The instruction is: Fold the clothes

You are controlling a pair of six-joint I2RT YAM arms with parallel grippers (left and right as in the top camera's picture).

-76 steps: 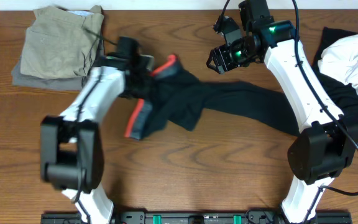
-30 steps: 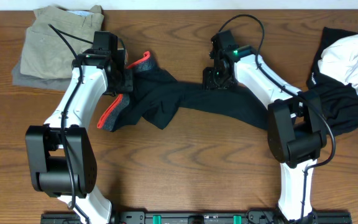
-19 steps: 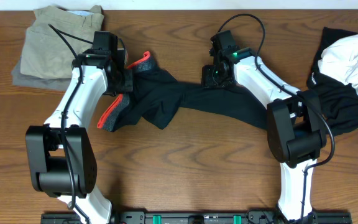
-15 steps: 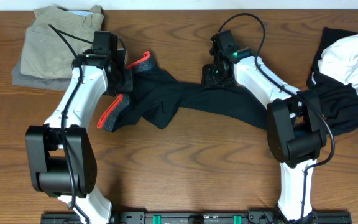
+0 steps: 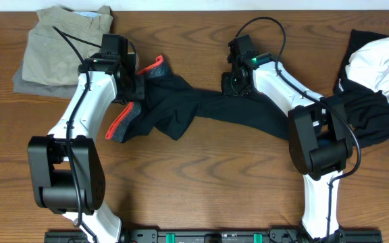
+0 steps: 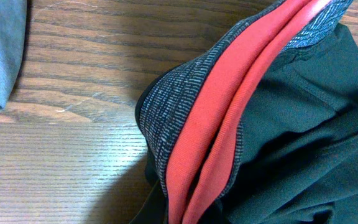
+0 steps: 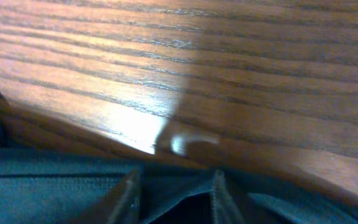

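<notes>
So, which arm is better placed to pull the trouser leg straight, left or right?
Right, probably. The right gripper sits on the leg of the black trousers, with its fingers on the fabric. The left gripper is shut on the red-orange waistband, at the other end.

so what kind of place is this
Likely a robotics lab bench for laundry folding: left arm and right arm at a wooden table, black trousers between them, khaki garment and white garment at the far corners.
</notes>
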